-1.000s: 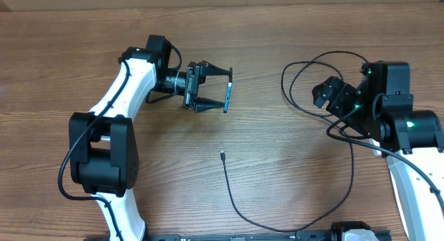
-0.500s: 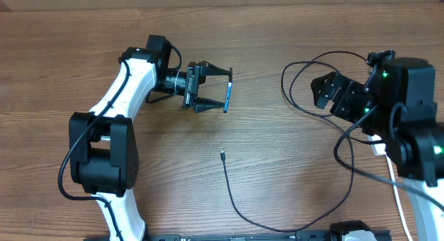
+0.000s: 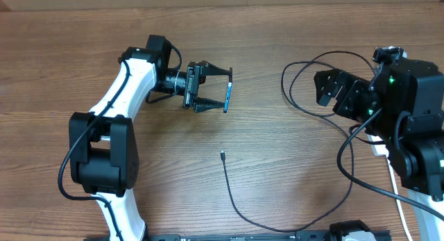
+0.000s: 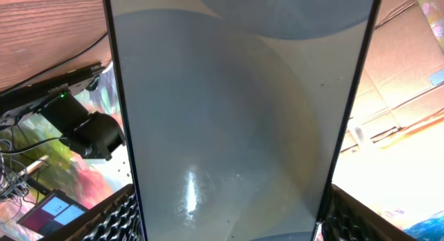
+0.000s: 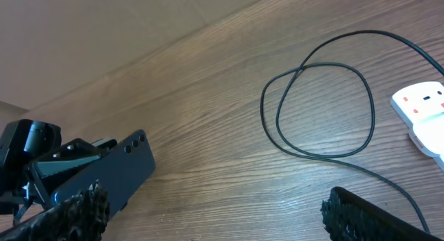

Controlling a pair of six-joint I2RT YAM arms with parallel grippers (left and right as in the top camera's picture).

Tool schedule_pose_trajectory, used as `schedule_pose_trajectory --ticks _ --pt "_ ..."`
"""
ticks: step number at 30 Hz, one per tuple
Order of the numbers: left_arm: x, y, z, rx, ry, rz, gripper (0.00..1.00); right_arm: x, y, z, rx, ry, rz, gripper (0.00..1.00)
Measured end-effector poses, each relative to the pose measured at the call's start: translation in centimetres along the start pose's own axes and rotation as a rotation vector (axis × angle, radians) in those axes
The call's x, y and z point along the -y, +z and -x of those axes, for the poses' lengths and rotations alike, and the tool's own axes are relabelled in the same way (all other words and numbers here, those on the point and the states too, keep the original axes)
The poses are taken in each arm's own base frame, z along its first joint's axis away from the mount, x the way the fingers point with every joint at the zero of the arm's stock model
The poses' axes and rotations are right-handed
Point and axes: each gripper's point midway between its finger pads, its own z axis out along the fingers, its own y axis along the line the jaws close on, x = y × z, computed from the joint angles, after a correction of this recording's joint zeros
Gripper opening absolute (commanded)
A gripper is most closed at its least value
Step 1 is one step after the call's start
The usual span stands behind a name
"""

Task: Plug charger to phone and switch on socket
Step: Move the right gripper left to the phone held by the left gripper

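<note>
Phone gripped in left hand, charger loose on table

A brown wood-grain tabletop carries everything. A long thin black cable lies directly on it. Its small metal-tipped connector rests near the middle of the surface. From there the cable runs toward the near edge, sweeps right in a wide curve and climbs to the far right, where it lies in two loose overlapping loops. Near those loops, at the right edge, lies a white oblong power strip with small red markings, and a thick white cord trails along the wood toward the near edge
</note>
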Motion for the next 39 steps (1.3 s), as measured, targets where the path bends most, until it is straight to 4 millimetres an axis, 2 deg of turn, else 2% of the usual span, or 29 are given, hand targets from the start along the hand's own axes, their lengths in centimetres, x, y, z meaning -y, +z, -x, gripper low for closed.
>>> schedule_pose_trajectory --ticks 11,16,31,39 --pt "0.0 0.0 0.0 0.0 0.0 0.0 0.7 -1.8 -3.9 2.5 0.085 -0.012 0.05 1.0" --pt "0.0 0.0 0.0 0.0 0.0 0.0 0.71 -2.5 -4.0 1.9 0.052 -0.013 0.089 1.0" --pt "0.0 0.0 0.0 0.0 0.0 0.0 0.71 -7.2 -5.0 0.3 -0.049 -0.053 0.363 1.0" --pt "0.0 0.0 0.0 0.0 0.0 0.0 0.71 -9.1 -5.5 -1.1 -0.091 -0.1 0.433 1.0"
